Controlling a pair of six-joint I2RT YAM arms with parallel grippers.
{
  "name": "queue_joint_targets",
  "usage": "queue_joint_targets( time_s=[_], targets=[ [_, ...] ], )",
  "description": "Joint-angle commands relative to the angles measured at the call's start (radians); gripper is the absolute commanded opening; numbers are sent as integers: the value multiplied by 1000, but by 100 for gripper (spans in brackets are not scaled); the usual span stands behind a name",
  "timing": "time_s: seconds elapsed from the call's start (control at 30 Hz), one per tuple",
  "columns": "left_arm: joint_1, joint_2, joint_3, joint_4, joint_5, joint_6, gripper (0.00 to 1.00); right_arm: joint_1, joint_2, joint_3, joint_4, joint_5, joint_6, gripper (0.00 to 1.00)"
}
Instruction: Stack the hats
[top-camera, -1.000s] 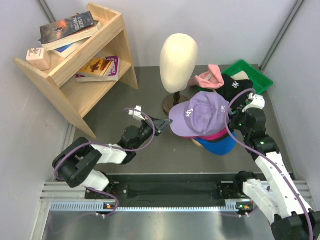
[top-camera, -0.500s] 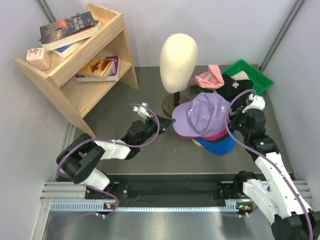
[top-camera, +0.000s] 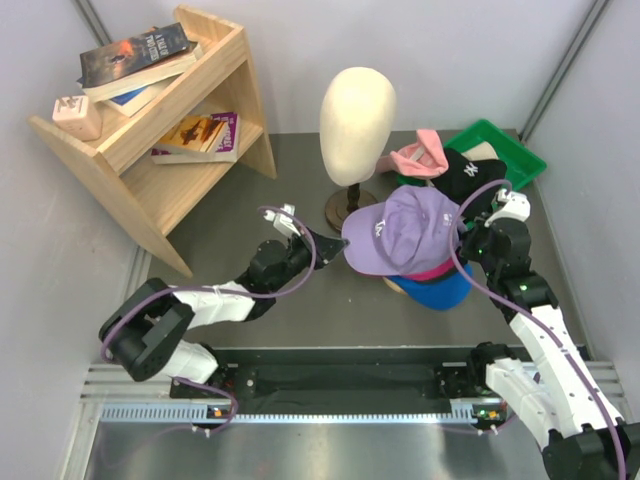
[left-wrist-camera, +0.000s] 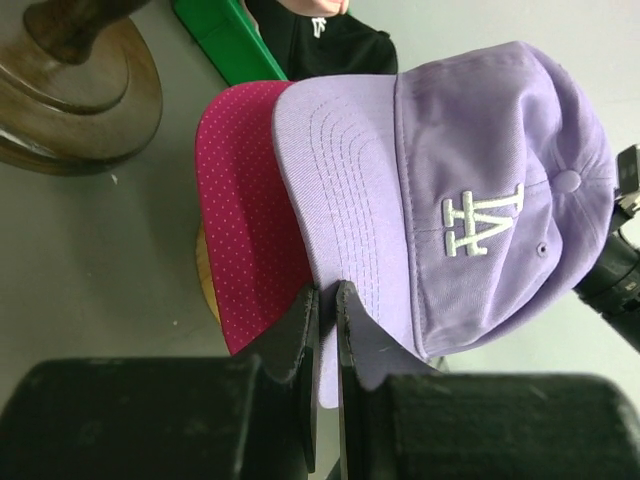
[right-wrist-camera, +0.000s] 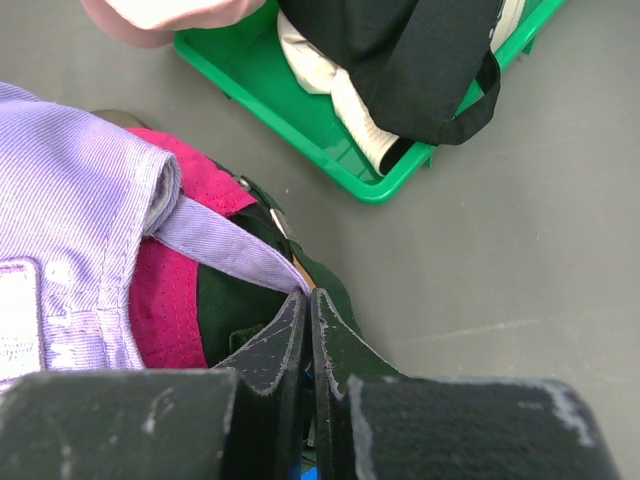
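Lavender cap lies over the magenta cap, at 4 o'clock from the mannequin head. Left fingers clamp its brim, right fingers its strap; lower both evenly, centred.

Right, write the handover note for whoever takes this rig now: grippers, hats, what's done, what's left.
Left gripper: shut on the brim of the lavender cap.
Right gripper: shut on that cap's back strap.
Stack: blue cap at the bottom, dark green cap on it, then the magenta cap, lavender cap held over all three, not yet released.
Done: blue, dark green and magenta stacked.
Left: settle and release the lavender cap. Then add the light pink cap beside the green tray, the black cap in it, and the cream hat under the black one.
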Motion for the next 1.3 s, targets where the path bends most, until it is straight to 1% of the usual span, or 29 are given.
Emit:
queue_joint_targets(
  time_s=[0.0,0.03,0.07,0.3,0.5,0.6,0.77,1.0,1.13,1.27],
  targets=[
    [14,-18,70,-306,-51,193,0,-22,6,-33,-32,75,-6,0],
    [13,-12,90,-400,-51,207,0,-24,7,-33,-32,75,-3,0],
    [14,2,106,-434,-52,214,0,-24,6,-34,-34,78,-1,0],
    [13,66,110,-455,-23,228,0,-22,0,-34,-55,104,2,0],
    [0,126,166,-518,-3,260,0,-22,-11,-22,-66,96,11,0],
    [-1,137,173,-531,-17,271,0,-22,-8,-20,-73,99,14,0],
    [0,163,198,-536,-25,274,0,-22,56,-17,-83,110,25,0],
    [5,195,228,-531,-20,270,0,-22,130,-34,-37,107,43,0],
    [9,201,212,-535,-23,268,0,-22,144,-50,-32,113,46,0],
    [14,172,190,-521,-20,264,0,-22,133,-47,-40,109,42,0]
  ],
)
